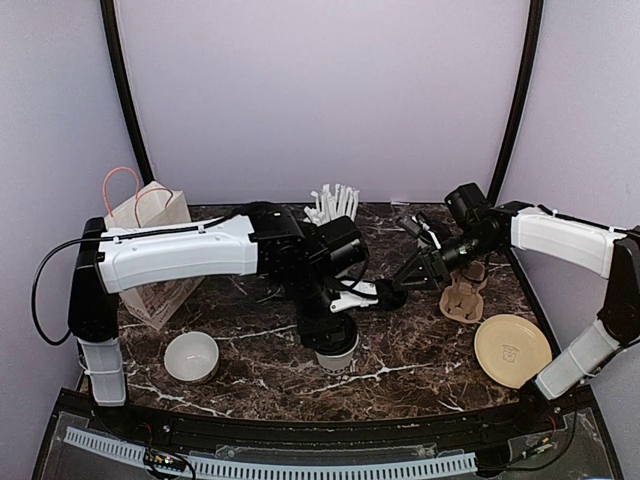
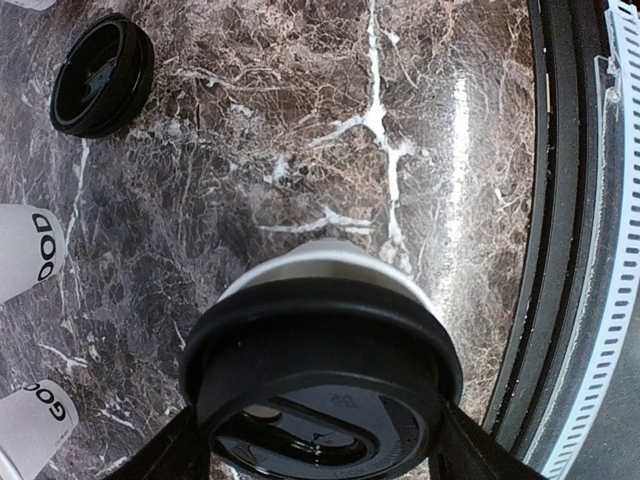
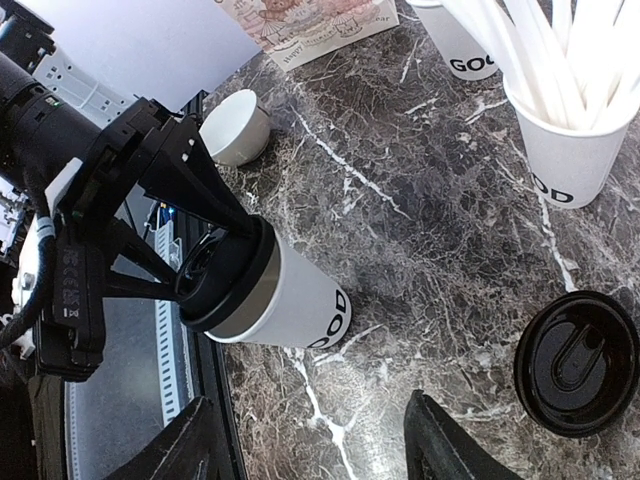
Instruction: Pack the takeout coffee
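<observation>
Marble, dark with white veins, makes the tabletop (image 1: 420, 350). From above, the left tool (image 1: 336, 338) points down onto the lidded cup (image 1: 338, 360), which is near the front edge, right of the bowl (image 1: 191, 356). A paper bag (image 1: 150, 255) stands at the back left, behind the left arm. The straw cup (image 1: 335, 203) stands at the back centre. The right tool (image 1: 408, 275) hovers to the right of the lidded cup. Just beside it lies a pulp carrier (image 1: 462, 300), with a tan plate (image 1: 512, 350) nearer the front.

From the left wrist, the lidded cup (image 2: 320, 300) fills the lower frame, its black lid toward the camera. The left tool's fingers (image 2: 165, 455) press on the lid's rim from either side, so this tool grasps the cup by its lid. A loose lid (image 2: 100, 75) lies well apart on the marble at upper left.

From the right wrist, the left tool (image 3: 215, 265) is clamped around the lid of the lidded cup (image 3: 290, 310), whose base seems to rest on the tabletop close to the edge. The bowl (image 3: 235, 125) sits beyond it, the bag (image 3: 310, 25) farther back. The second cup (image 3: 460, 45) and straw cup (image 3: 570, 150) stand near each other, not touching. The loose lid (image 3: 575, 360) lies at lower right. The right tool (image 3: 315, 445) is partly open with nothing between its fingers.
</observation>
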You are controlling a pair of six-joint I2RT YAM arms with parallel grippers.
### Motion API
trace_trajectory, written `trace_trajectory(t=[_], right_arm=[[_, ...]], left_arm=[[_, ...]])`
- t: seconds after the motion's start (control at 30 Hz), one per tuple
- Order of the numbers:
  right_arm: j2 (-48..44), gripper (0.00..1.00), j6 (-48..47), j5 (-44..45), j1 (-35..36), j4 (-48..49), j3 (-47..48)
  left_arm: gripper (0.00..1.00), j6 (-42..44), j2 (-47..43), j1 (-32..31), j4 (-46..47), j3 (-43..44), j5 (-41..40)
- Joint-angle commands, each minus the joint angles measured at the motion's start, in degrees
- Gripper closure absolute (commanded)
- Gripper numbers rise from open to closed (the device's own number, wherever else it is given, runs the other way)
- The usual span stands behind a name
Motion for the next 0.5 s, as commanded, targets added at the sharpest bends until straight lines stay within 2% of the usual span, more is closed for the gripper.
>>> trace_trajectory(t=[0.0,0.03,0.1,0.37,0.47], right_arm=[[-0.88,0.37,-0.39,0.03,0.43,0.66,-0.84],[-0.87,0.37,-0.37,0.03,0.45,0.53,-0.84],[-0.76,0.36,-0.37,0.07,0.43,0.2,-0.59],[-0.76,0.36,0.43,0.52,0.43,0.44,-1.07],[-1.26,0.34,5.23,-0.35,0.47,3.54,-3.56]], left_arm=[[0.24,-0.03,-1.56,-0.68,1.58,1.36,2.44],[0.1,-0.07,-2.13,-0.67,2.2,1.23,2.22],[0.02,-0.08,-3.06,-0.69,3.08,0.7,1.06],[0.01,-1.69,-9.65,-0.62,8.76,-2.57,-4.98],[0.01,-4.66,-13.78,-0.14,12.4,-6.46,-7.79]])
